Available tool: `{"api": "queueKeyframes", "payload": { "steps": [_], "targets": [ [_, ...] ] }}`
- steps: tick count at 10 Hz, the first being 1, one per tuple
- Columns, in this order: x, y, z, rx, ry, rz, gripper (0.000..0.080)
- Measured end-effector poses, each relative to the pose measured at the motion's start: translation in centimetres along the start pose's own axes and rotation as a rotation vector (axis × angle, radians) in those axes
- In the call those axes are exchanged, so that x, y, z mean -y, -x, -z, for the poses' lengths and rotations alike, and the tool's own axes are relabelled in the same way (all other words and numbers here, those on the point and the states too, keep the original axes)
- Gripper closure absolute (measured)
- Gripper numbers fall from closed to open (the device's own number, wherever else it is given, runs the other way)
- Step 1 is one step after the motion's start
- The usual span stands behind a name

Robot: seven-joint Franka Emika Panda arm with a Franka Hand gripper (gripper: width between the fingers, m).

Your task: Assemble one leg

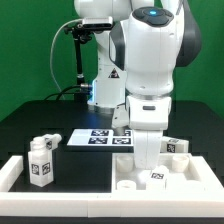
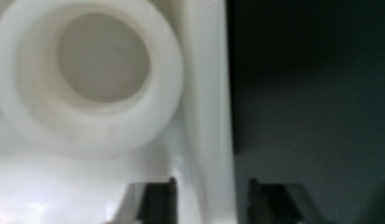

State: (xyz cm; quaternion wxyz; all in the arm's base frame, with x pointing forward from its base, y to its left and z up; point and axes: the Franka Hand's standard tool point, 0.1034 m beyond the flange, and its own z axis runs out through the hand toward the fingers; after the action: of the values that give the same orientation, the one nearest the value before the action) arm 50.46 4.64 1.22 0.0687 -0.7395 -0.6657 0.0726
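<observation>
Watching the gripper [image 2: 208, 192] straddle the rim of the large white square tray-like piece [image 2: 203, 90], fingers [image 2: 157, 200] narrowly parted and empty (the small white tag-faced leg [image 1: 177, 148] stands apart, exterior view's right), I fear an off-centre squeeze skewing the piece.

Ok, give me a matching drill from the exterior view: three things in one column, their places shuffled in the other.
Things:
1. pair of small white blocky tagged legs
2. thin flat white marker board
3. lone white tagged leg

Places:
A. to the exterior view's right of the arm
B. near the exterior view's left edge
C. mid-table, partly hidden by the arm

Pairs: 1-B, 2-C, 3-A
</observation>
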Motion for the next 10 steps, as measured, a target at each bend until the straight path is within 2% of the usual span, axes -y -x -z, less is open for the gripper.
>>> {"api": "queueKeyframes", "payload": {
  "steps": [2,3,4,6,7,8,10],
  "targets": [
    [0.0,0.0,0.1,-0.001,0.001,-0.01,0.0303],
    [0.2,0.3,1.0,-0.001,0.011,-0.044,0.0303],
    [0.2,0.5,2.4,0.001,0.032,-0.07,0.0182],
    [0.0,0.4,5.3,0.001,0.071,-0.177,0.0152],
    [-0.1,0.3,6.2,0.007,0.067,-0.262,0.0152],
    [-0.4,0.2,6.3,0.012,0.055,-0.276,0.0152],
    [-0.4,0.2,6.2,0.006,0.055,-0.393,0.0151]
  ]
}}
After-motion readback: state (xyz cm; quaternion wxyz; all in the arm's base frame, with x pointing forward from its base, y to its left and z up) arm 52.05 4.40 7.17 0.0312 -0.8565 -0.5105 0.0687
